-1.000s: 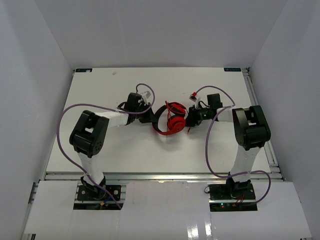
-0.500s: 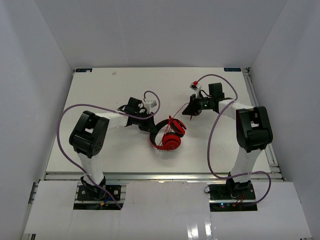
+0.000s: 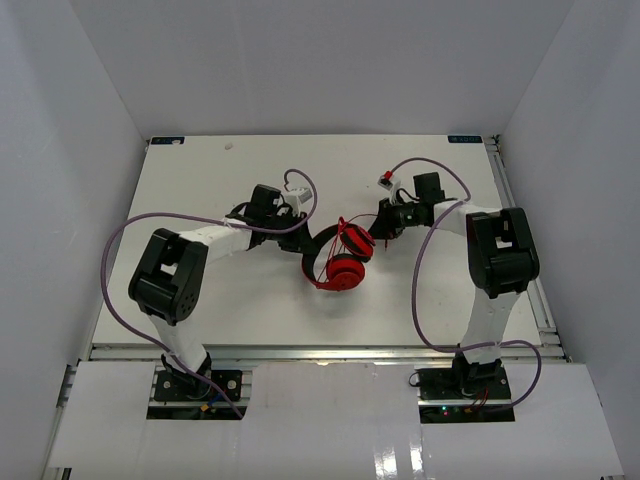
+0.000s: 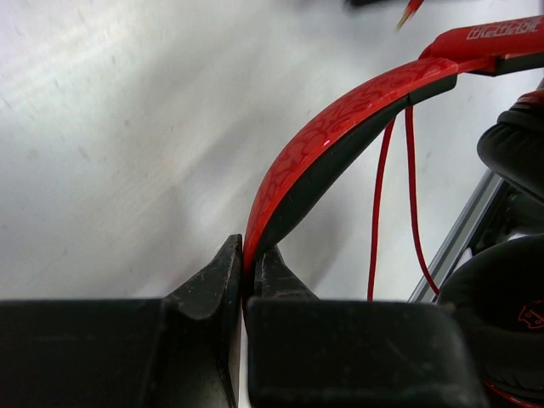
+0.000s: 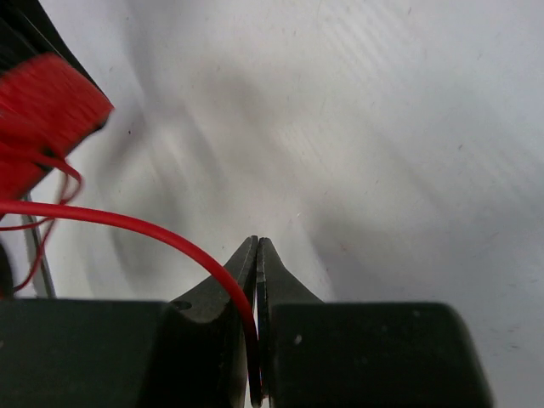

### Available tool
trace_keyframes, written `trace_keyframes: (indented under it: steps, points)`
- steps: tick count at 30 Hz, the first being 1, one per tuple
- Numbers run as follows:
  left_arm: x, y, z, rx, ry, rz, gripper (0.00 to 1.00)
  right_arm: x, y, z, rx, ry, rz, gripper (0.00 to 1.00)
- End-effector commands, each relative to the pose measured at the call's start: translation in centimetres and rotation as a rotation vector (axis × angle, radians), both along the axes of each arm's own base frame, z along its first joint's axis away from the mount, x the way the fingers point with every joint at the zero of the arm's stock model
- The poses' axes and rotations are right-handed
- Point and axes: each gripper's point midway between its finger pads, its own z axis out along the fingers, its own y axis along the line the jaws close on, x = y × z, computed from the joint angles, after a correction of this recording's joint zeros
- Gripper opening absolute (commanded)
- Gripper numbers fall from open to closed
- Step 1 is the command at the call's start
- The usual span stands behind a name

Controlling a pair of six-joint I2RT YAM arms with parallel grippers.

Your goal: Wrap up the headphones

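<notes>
Jaws of the left gripper (image 4: 248,255) pinch the red, black-lined headband (image 4: 340,119) of the red over-ear headphones (image 3: 345,270), which are held up above the middle of the white table (image 3: 200,170). Those of the right gripper (image 5: 257,251) are closed on the thin red cable (image 5: 127,223). Thick purple robot cables (image 3: 420,300) loop beside both arms.

1. You can see lettering (image 4: 501,32) on the band of the headphones (image 4: 340,127), but it is too blurred to read.
2. A small red mark (image 4: 531,315) lower on them is unreadable too.
</notes>
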Motion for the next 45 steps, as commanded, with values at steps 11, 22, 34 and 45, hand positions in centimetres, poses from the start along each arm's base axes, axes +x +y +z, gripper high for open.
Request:
trace_keyframes:
  steps: [11,22,34,45]
  points:
    - [7.4,-2.2,7.1,-0.264,-0.057,0.333,0.0,-5.4,4.4,-1.2,0.215,0.258,0.134,0.08]
    - [10.5,0.4,1.0,-0.155,0.14,0.723,0.0,-6.0,5.1,-1.9,0.296,0.401,0.085,0.11]
    - [11.0,2.3,-4.6,0.042,0.357,0.947,0.0,-5.3,3.6,-3.4,0.268,0.427,-0.004,0.2]
    - [12.6,5.2,-4.6,0.382,0.24,0.92,0.0,-6.7,-0.3,-1.6,0.122,0.246,-0.02,0.61]
